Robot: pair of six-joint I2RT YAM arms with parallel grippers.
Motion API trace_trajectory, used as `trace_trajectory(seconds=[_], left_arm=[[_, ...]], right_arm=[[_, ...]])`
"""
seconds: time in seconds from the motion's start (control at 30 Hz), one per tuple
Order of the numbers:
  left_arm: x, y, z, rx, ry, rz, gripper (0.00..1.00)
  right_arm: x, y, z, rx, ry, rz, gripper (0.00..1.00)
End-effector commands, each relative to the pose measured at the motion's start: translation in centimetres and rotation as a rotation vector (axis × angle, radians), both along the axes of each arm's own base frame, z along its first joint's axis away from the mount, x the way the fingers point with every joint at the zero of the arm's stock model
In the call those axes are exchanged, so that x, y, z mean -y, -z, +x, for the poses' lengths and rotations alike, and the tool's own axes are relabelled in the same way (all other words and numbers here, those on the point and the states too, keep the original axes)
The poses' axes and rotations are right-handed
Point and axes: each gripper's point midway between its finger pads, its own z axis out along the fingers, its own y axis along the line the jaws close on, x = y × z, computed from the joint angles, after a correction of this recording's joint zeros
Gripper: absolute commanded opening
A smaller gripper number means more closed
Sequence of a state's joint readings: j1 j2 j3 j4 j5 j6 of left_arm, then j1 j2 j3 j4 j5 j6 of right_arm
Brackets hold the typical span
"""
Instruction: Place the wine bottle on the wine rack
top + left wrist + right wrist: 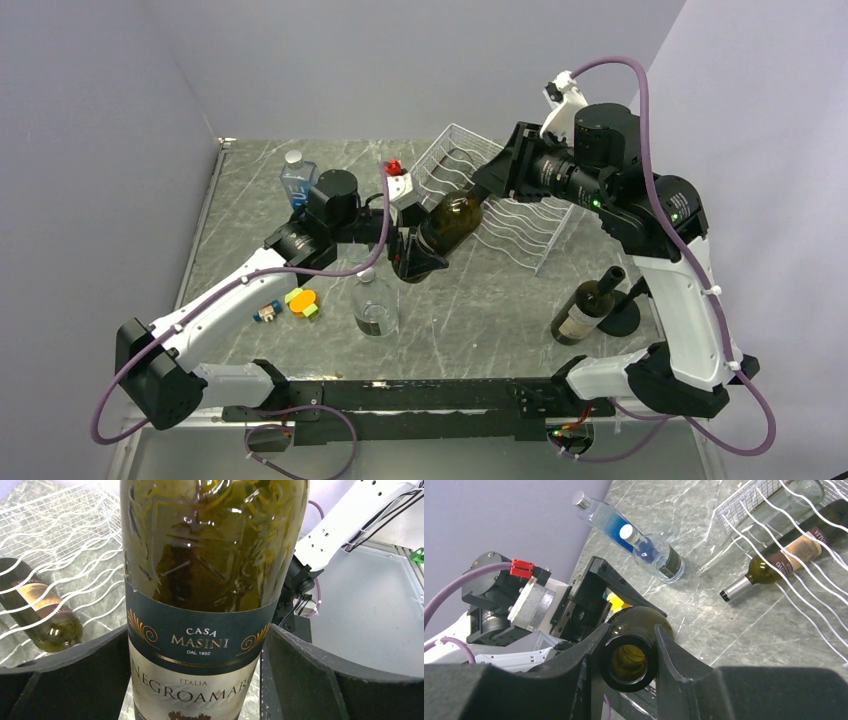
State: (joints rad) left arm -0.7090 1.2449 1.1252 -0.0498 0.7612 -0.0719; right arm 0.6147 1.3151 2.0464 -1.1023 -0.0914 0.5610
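The dark green wine bottle point(452, 220) with a "Casa Masini" label hangs tilted in the air just left of the white wire wine rack point(505, 195). My left gripper point(418, 255) is open around its lower body; in the left wrist view the bottle point(200, 580) fills the space between my two fingers point(320, 680). My right gripper point(487, 190) is shut on the neck; in the right wrist view its open mouth point(626, 662) sits between my two fingers. The rack also shows in the left wrist view point(55, 525) and the right wrist view point(804, 545).
A second wine bottle point(588, 308) stands on the table right of the rack, by the right arm. A clear plastic bottle point(298, 178) stands at the back left, another point(375, 305) in front. Small coloured toys point(300, 301) lie to the left.
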Motion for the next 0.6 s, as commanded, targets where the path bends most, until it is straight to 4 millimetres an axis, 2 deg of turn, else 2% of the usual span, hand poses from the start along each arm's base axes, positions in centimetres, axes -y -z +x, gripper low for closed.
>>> trace_trajectory(seconds=[0.0, 0.17, 0.57], left_arm=[[0.2, 0.1, 0.1, 0.023, 0.0, 0.006, 0.99], [0.4, 0.8, 0.8, 0.027, -0.013, 0.029, 0.99], [0.7, -0.4, 1.0, 0.121, 0.014, 0.007, 0.99]], right_arm=[[-0.4, -6.9, -0.5, 0.171, -0.019, 0.19, 0.0], [-0.1, -7.6, -1.1, 0.19, -0.03, 0.216, 0.0], [0.2, -8.0, -1.8, 0.227, -0.056, 0.244, 0.0]])
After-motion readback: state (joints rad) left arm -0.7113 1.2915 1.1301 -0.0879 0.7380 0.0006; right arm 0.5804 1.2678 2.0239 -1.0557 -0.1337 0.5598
